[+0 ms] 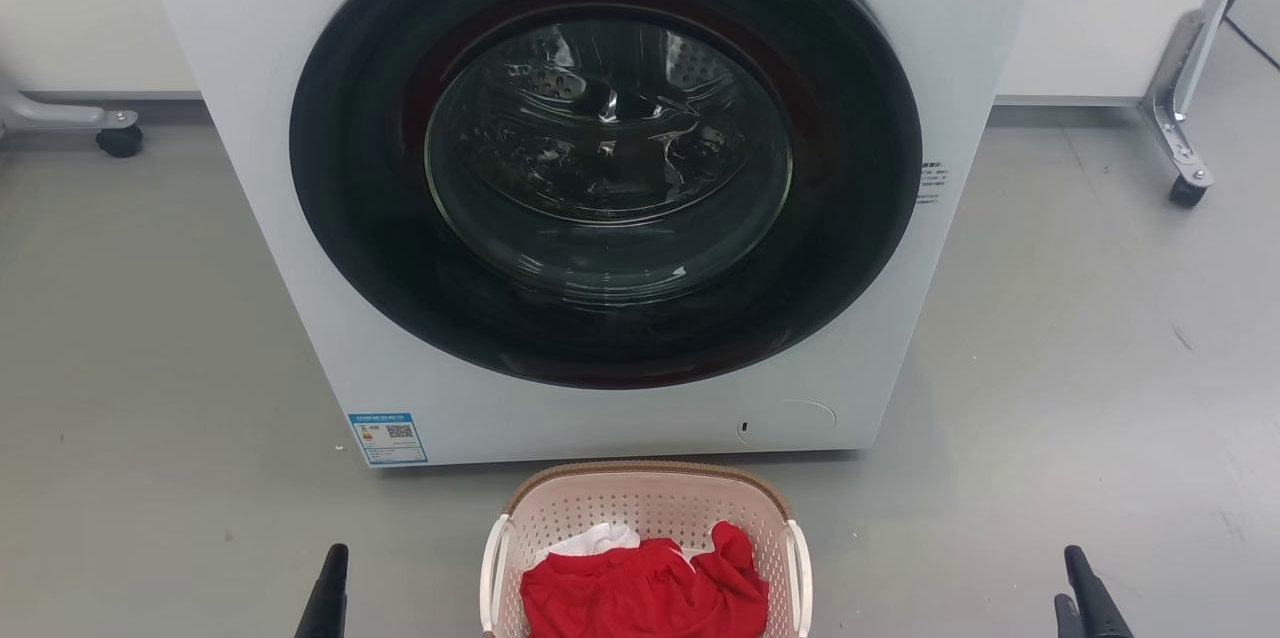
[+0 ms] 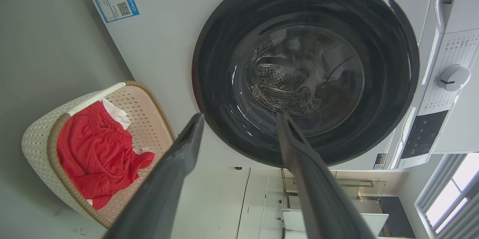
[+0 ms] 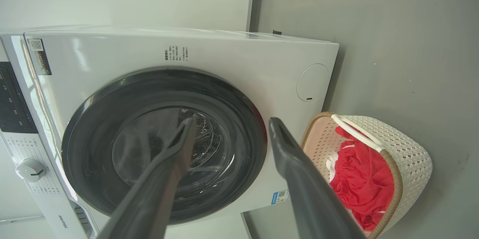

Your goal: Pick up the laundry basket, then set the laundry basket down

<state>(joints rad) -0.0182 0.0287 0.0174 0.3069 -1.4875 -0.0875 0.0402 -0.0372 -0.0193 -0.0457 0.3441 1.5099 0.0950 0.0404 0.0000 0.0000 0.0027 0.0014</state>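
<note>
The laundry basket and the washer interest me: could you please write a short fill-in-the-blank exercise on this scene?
1. The laundry basket stands on the floor in ____ of the washing machine.
2. The biggest garment in the basket is ____.
3. The washing machine's round door is ____.
4. The left gripper and the right gripper both hold ____.

Missing words: front; red; shut; nothing.
</note>
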